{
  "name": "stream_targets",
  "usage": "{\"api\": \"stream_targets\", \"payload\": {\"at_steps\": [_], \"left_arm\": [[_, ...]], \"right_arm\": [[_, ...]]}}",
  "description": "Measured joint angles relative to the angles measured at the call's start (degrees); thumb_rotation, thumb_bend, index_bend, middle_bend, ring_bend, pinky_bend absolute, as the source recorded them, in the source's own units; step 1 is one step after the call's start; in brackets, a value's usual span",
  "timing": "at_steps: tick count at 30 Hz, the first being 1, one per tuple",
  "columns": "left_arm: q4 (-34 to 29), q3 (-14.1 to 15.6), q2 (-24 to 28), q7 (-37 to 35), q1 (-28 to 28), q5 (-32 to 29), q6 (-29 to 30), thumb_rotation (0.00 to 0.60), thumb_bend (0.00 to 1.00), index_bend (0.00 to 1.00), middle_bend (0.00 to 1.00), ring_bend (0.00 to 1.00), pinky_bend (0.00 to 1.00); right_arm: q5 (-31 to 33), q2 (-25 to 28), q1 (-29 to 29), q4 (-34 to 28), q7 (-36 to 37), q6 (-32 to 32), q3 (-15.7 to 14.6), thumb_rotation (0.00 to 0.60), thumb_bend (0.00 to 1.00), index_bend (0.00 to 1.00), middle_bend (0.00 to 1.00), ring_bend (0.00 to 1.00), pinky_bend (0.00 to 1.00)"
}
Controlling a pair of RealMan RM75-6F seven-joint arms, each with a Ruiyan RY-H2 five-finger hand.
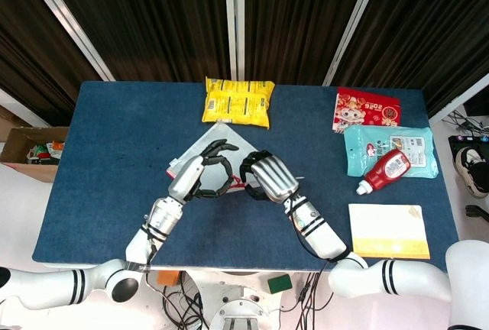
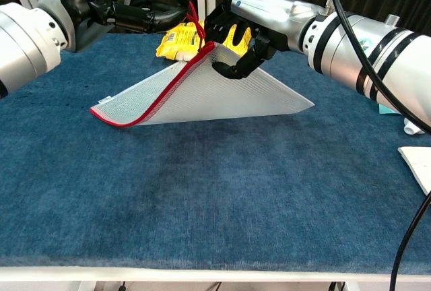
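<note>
A white mesh pouch [image 2: 209, 92] with a red zipper edge lies on the blue table [image 2: 202, 190], one corner raised into a tent shape. My right hand [image 2: 242, 31] grips that raised corner from the right, fingers curled over the mesh. My left hand [image 2: 145, 1] hovers just left of the corner and pinches the red pull cord [image 2: 196, 20] that runs to the zipper. From the head view the left hand [image 1: 200, 177] and right hand [image 1: 267, 177] meet over the pouch [image 1: 221, 140], hiding most of it.
A yellow snack bag [image 1: 238, 101] lies behind the pouch. At the right are a red packet [image 1: 366, 108], a teal wipes pack [image 1: 390, 149] with a red bottle [image 1: 384, 170] on it, and a yellow-edged booklet [image 1: 388, 230]. A cardboard box [image 1: 30, 150] stands off the left edge.
</note>
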Motion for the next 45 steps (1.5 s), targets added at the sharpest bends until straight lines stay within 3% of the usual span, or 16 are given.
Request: {"api": "stream_targets", "payload": {"at_steps": [14, 45], "left_arm": [[3.19, 1.73, -1.54, -1.84, 1.06, -1.65, -1.71, 0.6, 0.57, 0.64, 0.19, 0.06, 0.14], [9.59, 5.23, -2.82, -0.36, 4.75, -2.18, -2.81, 0.6, 0.57, 0.64, 0.19, 0.06, 0.14]], "right_arm": [[-1.44, 1.65, -1.04, -1.03, 0.5, 1.04, -0.48, 0.6, 0.61, 0.73, 0.5, 0.33, 0.37], [-6.29, 5.55, -4.07, -4.41, 2.47, 4.89, -0.78, 0.6, 0.64, 0.76, 0.52, 0.34, 0.42]]}}
